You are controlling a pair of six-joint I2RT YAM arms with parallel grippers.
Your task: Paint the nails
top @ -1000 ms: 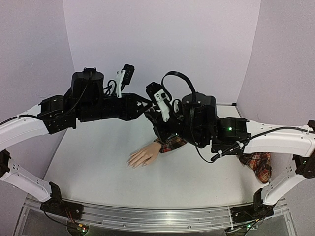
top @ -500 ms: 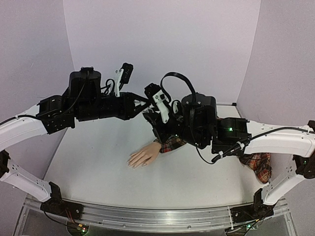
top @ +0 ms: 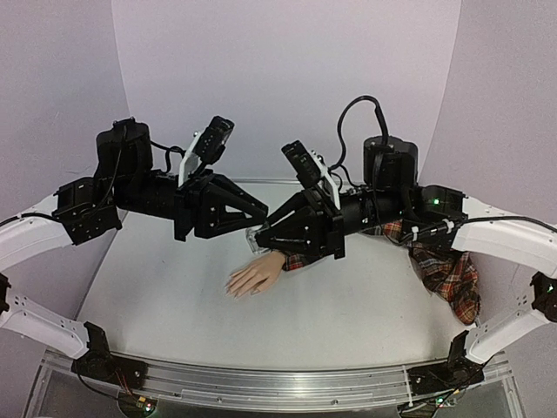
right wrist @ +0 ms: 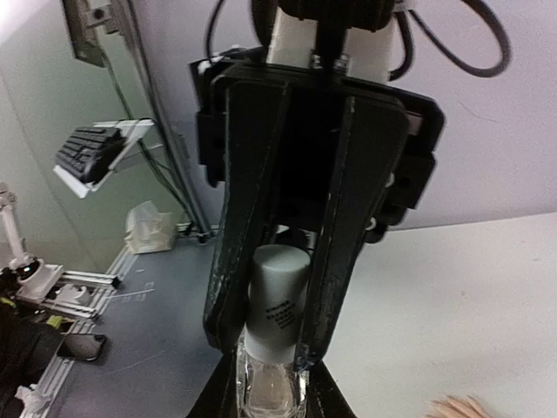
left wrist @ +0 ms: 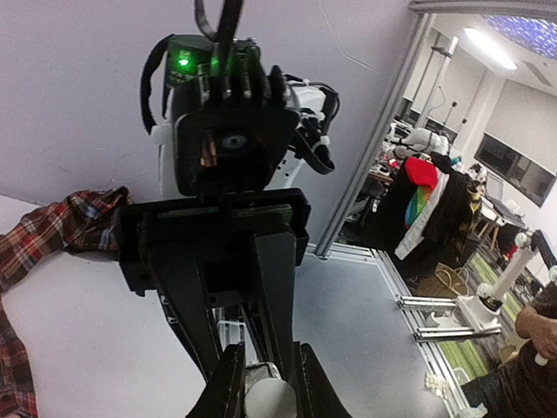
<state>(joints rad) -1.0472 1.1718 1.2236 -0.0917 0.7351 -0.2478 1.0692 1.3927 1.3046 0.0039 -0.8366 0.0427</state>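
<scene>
Cap-removal step: right gripper (right wrist: 268, 394) clamps the clear bottle (right wrist: 270, 376), left gripper (left wrist: 266, 385) is pinched on its white cap (right wrist: 277, 292), tip to tip in mid-air. Nails (top: 232, 286) are on the mannequin hand (top: 258, 274), flat on the table (top: 174, 287) at 6 o'clock below them. Next, probably: left twists the cap off while right holds steady.

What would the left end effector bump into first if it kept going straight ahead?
The left end effector is closed on the white cap of a small bottle. Straight on, it would press into that bottle, then probably the right end effector gripping it head-on.
</scene>
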